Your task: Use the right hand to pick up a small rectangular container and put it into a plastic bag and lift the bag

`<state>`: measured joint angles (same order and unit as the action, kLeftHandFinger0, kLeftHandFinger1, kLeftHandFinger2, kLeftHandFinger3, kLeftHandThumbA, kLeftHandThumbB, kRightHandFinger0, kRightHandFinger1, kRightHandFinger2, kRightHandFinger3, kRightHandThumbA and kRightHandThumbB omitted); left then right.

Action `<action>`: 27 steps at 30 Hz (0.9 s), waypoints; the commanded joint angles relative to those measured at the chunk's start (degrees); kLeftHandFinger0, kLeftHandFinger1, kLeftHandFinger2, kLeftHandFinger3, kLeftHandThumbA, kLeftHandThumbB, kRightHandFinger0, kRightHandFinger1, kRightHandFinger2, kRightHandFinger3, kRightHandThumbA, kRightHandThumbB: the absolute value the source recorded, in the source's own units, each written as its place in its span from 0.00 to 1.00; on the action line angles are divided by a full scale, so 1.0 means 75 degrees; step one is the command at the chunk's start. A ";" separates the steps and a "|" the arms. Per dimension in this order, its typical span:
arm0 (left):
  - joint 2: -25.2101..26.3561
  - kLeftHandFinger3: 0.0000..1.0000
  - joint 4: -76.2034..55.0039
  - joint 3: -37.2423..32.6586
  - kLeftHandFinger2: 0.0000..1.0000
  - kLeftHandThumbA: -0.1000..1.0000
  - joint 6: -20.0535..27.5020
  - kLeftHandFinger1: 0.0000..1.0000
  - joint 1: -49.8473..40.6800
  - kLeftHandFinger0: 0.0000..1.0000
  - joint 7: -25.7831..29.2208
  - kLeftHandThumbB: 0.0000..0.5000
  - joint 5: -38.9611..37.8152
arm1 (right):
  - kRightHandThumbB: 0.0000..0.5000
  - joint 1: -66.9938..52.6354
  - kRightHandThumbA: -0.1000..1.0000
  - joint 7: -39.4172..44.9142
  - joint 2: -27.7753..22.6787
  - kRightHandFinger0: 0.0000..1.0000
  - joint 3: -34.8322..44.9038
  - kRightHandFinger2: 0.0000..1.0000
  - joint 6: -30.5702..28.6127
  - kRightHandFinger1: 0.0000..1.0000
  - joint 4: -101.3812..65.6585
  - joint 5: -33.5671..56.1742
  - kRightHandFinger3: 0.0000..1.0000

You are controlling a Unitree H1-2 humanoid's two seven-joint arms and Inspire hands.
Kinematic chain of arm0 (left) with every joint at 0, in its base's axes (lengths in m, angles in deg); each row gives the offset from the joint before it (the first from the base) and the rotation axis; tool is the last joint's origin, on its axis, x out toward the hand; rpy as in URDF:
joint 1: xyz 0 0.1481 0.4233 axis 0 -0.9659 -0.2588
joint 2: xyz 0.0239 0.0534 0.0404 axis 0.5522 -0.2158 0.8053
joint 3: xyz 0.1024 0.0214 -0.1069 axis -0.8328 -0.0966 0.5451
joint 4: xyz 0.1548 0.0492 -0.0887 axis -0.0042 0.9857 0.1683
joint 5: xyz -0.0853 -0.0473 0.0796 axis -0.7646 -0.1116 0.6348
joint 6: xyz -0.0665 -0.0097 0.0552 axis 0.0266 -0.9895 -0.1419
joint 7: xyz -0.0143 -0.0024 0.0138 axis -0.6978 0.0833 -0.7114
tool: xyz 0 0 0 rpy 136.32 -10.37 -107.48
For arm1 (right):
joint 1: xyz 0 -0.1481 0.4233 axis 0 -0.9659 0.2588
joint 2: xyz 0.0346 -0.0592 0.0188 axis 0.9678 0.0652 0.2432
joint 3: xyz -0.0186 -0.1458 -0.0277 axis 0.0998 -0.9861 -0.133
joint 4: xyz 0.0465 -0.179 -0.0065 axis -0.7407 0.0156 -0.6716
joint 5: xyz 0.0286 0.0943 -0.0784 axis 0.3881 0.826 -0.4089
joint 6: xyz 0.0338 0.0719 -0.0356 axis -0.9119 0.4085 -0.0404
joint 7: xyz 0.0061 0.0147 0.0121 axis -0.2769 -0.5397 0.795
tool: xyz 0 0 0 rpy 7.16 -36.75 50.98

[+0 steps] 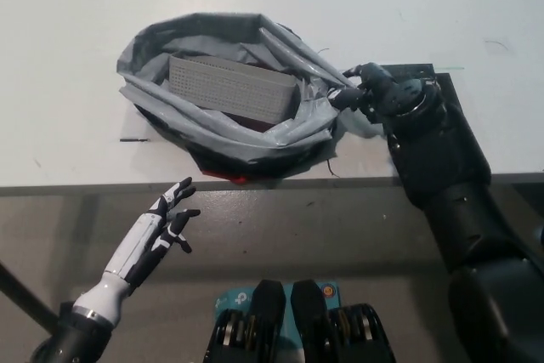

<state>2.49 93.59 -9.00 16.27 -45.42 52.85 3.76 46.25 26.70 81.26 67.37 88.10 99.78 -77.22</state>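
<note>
I see the grey perforated container (231, 88) lying inside the grey plastic bag (223, 138) on the white table (68, 31). My right hand (378, 95) pinches the bag's right rim; my left hand (160, 231) hangs spread, empty, below the table edge.

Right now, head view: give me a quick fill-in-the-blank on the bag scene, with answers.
1. The container lies inside the ____ bag.
2. The bag's right edge is held by the ____ hand.
3. The left hand hangs below the table edge, fingers apart, holding ____.
4. The bag sits at the table's ____ edge.

Missing words: grey; right; nothing; near
</note>
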 commanded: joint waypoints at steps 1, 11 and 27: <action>0.0160 1.00 -0.0161 0.0044 1.00 0.98 0.0198 0.81 0.0164 0.43 -0.0059 1.00 -0.0028 | 0.30 0.0694 0.51 0.0081 -0.0092 0.00 0.0380 0.14 -0.0287 0.07 -0.0261 0.1296 0.11; 0.0152 1.00 -0.0082 0.0033 1.00 0.98 0.0277 0.78 0.0219 0.43 -0.0058 1.00 -0.0026 | 0.18 0.1282 0.37 0.0688 0.0461 0.00 0.2538 0.50 0.0035 0.14 -0.1992 0.3942 0.45; 0.0171 1.00 0.0004 0.0048 1.00 0.96 0.0329 0.77 0.0284 0.43 -0.0081 1.00 -0.0075 | 0.04 0.1747 0.46 -0.0159 0.0506 0.00 0.3110 0.39 0.0035 0.00 -0.1573 0.6522 0.53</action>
<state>2.47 94.13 -9.05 16.29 -45.37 52.83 3.77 48.82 28.55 84.10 87.78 88.36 90.08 -48.50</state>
